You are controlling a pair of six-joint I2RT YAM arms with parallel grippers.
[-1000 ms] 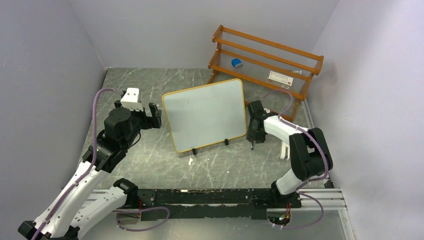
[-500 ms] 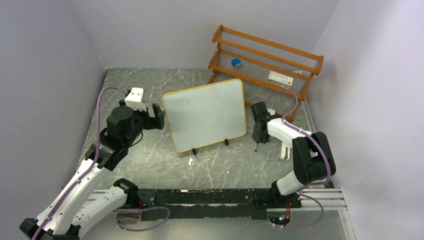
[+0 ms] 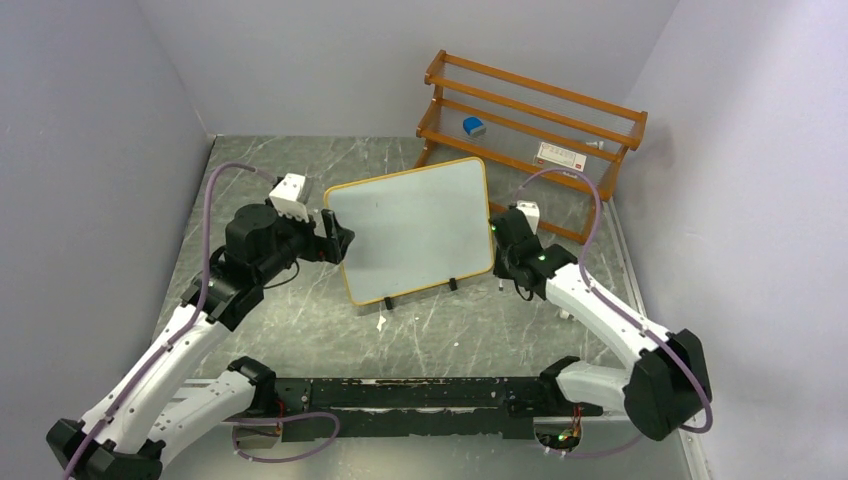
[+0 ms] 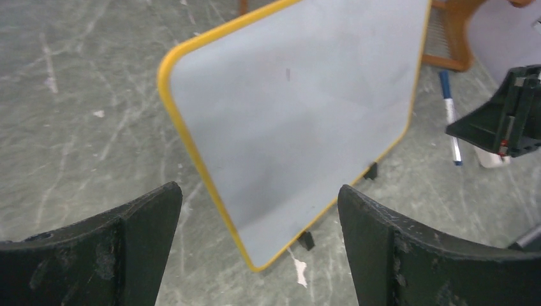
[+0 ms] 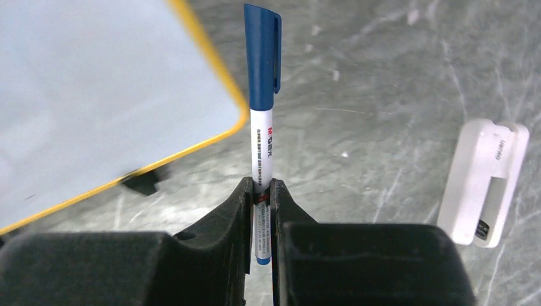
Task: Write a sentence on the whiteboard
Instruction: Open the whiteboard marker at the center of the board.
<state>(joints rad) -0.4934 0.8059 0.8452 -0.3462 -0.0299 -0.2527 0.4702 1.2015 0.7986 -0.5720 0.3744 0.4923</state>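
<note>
surface: grey marbled table [image 3: 300,310] | on it: whiteboard [image 3: 410,228], wooden rack [image 3: 530,110], white block [image 5: 485,182]

The left hand [image 4: 258,191] stood with its two black fingers [image 4: 140,242] spread wide apart at the bottom of the view, holding nothing. Beyond and between them, the whiteboard [image 4: 300,108] leaned tilted on the grey marbled table [image 4: 76,95], carried on small black clip feet [image 4: 307,240]. Its yellow-orange frame was intact; its surface bore one small dark mark [image 4: 288,74]. A white scrap [image 4: 300,268] lay on the table beside the nearer foot. To the right, apart from the board, a blue-and-white marker pen [image 4: 450,111] stood at the tip of the right hand [image 4: 460,131]; the grip could not be confirmed. A wooden rack [image 4: 454,38] was partly visible behind.
</note>
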